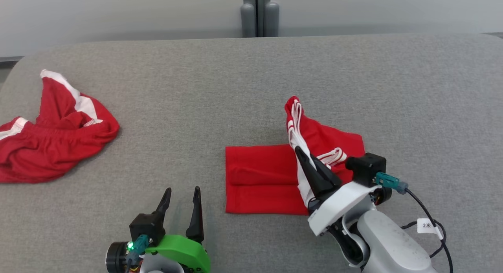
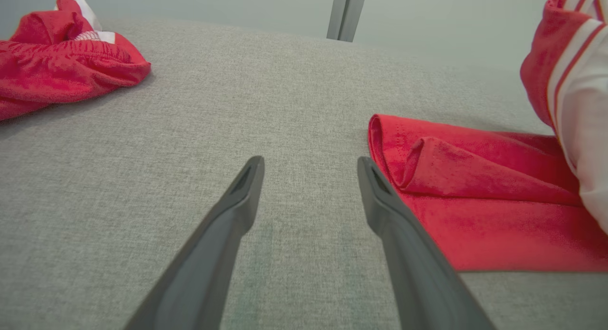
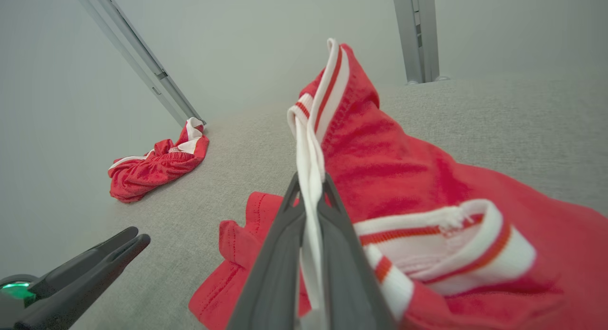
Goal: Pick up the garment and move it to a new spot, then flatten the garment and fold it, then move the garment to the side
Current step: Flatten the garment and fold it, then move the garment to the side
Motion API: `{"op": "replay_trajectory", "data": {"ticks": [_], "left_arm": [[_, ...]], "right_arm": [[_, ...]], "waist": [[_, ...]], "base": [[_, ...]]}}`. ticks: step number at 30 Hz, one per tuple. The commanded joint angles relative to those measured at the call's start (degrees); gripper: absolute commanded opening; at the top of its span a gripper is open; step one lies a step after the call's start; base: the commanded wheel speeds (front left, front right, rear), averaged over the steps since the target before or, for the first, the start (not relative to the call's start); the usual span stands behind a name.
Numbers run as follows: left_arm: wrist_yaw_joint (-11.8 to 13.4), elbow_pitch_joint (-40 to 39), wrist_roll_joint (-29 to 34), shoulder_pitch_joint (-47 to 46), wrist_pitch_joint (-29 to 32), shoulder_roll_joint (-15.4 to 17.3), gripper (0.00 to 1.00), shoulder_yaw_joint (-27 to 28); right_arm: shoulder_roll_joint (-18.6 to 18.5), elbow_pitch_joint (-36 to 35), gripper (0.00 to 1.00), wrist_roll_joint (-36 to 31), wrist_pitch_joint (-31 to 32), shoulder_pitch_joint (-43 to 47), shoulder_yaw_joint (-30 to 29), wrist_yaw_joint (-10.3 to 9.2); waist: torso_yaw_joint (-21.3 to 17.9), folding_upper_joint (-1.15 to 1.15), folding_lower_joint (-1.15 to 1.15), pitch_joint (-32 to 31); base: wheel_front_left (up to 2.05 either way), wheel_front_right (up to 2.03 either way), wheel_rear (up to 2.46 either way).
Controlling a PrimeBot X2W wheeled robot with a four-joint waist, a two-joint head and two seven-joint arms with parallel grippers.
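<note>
A red garment with white-and-red striped trim lies partly folded on the grey surface in the middle of the head view. My right gripper is shut on its white trim edge and holds that edge lifted above the folded part; the right wrist view shows the trim pinched between the fingers. My left gripper rests open at the lower left, just left of the garment, with nothing between its fingers.
A second red garment with white trim lies crumpled at the far left edge of the grey surface. A grey post stands behind the surface's back edge. A cable hangs from my right wrist.
</note>
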Motion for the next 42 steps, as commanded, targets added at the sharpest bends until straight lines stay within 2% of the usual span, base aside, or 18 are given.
{"op": "replay_trajectory", "data": {"ticks": [1, 7, 8, 9, 10, 15, 24, 28, 34, 42], "left_arm": [[0.3, 0.1, -0.2, 0.7, 0.1, 0.3, 1.00, -0.2], [0.5, 0.2, -0.6, 1.4, 0.1, 0.3, 1.00, -1.0], [0.5, 0.1, -0.6, 1.5, 0.1, 0.3, 1.00, -1.0], [0.6, 0.1, -0.6, 1.5, 0.1, 0.3, 1.00, -0.9], [0.7, 0.0, -0.6, 1.4, 0.1, 0.3, 1.00, -0.8], [0.8, -0.1, 0.5, 1.6, 0.1, 0.3, 1.00, 0.8], [0.4, -1.0, 3.7, 1.2, 0.1, 0.3, 1.00, 4.2], [0.4, -1.7, 5.3, 1.4, 0.1, 0.3, 1.00, 5.2], [0.2, -2.6, 7.0, 3.1, 0.1, 0.3, 1.00, 6.4], [0.3, -3.9, 8.6, 5.3, 0.1, 0.3, 1.00, 6.7]], "right_arm": [[0.0, 0.6, 0.00, 1.4, -0.1, -1.0, 1.8, -0.07], [-0.1, 3.0, 0.00, 6.0, -0.2, -3.4, 7.9, -0.07], [-0.1, 3.3, 0.36, 6.6, -0.2, -3.8, 8.5, -0.07], [-0.1, 3.1, 0.94, 7.2, -0.2, -4.4, 8.7, -0.07], [-0.1, 2.9, 1.00, 7.5, -0.2, -4.7, 8.6, -0.07], [-0.2, 2.3, 1.00, 4.0, -0.2, -4.4, 3.7, -0.08], [0.0, 0.9, 1.00, -12.3, -0.2, 1.5, -15.7, -0.07], [0.0, 0.2, 1.00, -17.7, -0.2, 4.9, -21.5, -0.07], [0.0, 0.7, 1.00, -22.6, -0.2, 9.0, -25.4, -0.07], [0.0, 2.0, 1.00, -23.4, -0.2, 12.5, -26.2, -0.08]], "waist": [[3.4, 0.00, 0.00, -0.3], [6.5, 0.00, 0.00, -0.7], [6.7, 0.00, 0.00, -0.7], [6.8, 0.00, 0.00, -0.7], [6.8, 0.00, 0.00, -0.8], [4.4, 0.00, 0.00, -1.3], [-3.3, 0.00, 0.00, -2.4], [-6.0, 0.00, 0.00, -2.9], [-8.4, 0.00, 0.00, -3.7], [-8.5, 0.00, 0.00, -4.2]], "base": [[0.00, 0.00, 0.00], [0.00, 0.00, 0.00], [0.00, 0.00, 0.00], [0.00, 0.00, 0.00], [0.00, 0.00, 0.00], [0.00, 0.00, 0.00], [0.00, 0.00, 0.00], [0.00, 0.00, 0.00], [0.00, 0.00, 0.00], [0.00, 0.00, 0.00]]}}
